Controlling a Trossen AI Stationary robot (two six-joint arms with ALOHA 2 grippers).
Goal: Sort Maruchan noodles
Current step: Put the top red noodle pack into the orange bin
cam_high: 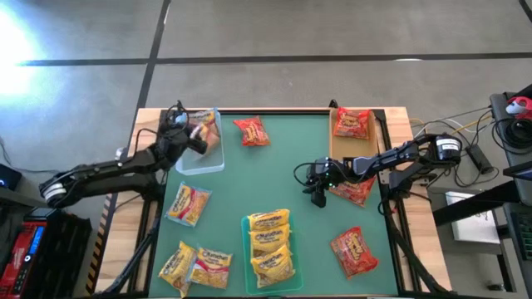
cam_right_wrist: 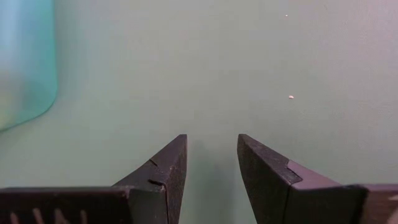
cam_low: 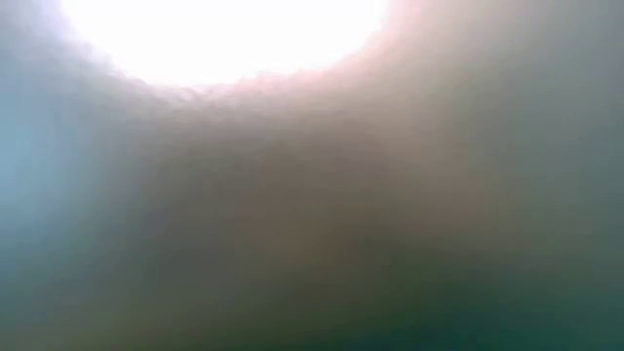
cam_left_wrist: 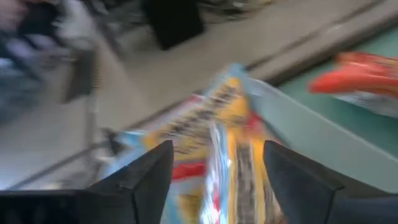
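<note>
An orange-and-white noodle packet [cam_high: 205, 129] lies in the clear tray [cam_high: 202, 160] at the table's far left corner. My left gripper [cam_high: 196, 138] is over that tray, open, with the packet [cam_left_wrist: 227, 134] between and beyond its two fingers. My right gripper [cam_high: 318, 189] is down at the green mat right of centre, open, with only bare mat between its fingers [cam_right_wrist: 211, 165]. A red packet [cam_high: 251, 131] lies flat on the mat near the far edge. Another red packet [cam_high: 352, 123] lies in the tan tray [cam_high: 342, 149]. The low view shows only glare and blur. My left gripper has its open fingers [cam_left_wrist: 155, 171] on either side of the orange-and-white packet's near end [cam_left_wrist: 224, 168]. The picture is blurred, and I cannot tell whether a finger touches the packet.
A green tray [cam_high: 247, 224] at the near middle holds yellow packets [cam_high: 271, 245]. A yellow packet [cam_high: 189, 203] lies left of it, and two more packets [cam_high: 198, 266] lie at the near left. Red packets [cam_high: 356, 193] lie under my right arm and at the near right [cam_high: 353, 252].
</note>
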